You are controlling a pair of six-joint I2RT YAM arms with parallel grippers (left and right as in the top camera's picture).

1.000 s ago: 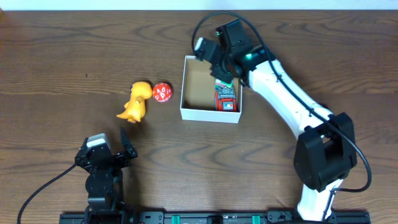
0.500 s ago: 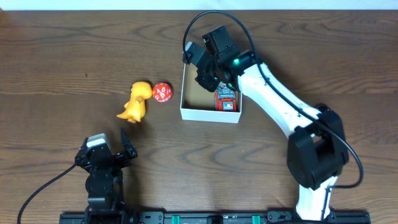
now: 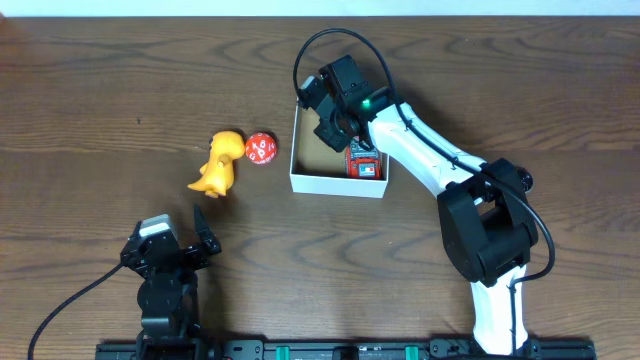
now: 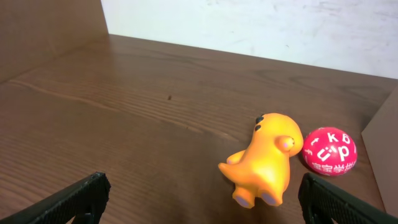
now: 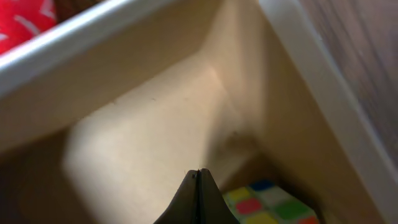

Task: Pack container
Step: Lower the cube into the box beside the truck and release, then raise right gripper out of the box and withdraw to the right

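The right claw [image 5: 199, 178] hangs over the far-left corner of the box [image 3: 336, 184], tips pointing into it and pressed together w/ nothing btwn them. Ahead of the tips: bare brown floor and the corner where two walls meet. Just below-right of the tips in the wrist view sits a toy [image 5: 268, 202] w/ coloured squares (green, blue, red, yellow show; the rest is cut off by the frame edge). The box rests flat on the table [image 3: 100, 90], open side up, directly under this claw.

Outside the box, past the wall on the claw's image-left side in the overhead view: a red ball [image 3: 261, 148] w/ white lettering, then a yellow dinosaur [image 3: 220, 163] just beside it, both on the wood.

The left claw [image 3: 170, 238] sits at the table's near edge, well apart from the box, fingers [image 4: 79, 200] spread wide, holding nothing. Dinosaur and ball stand ahead of it. The dinosaur is nearer, the ball just to its right; can't tell if they touch.
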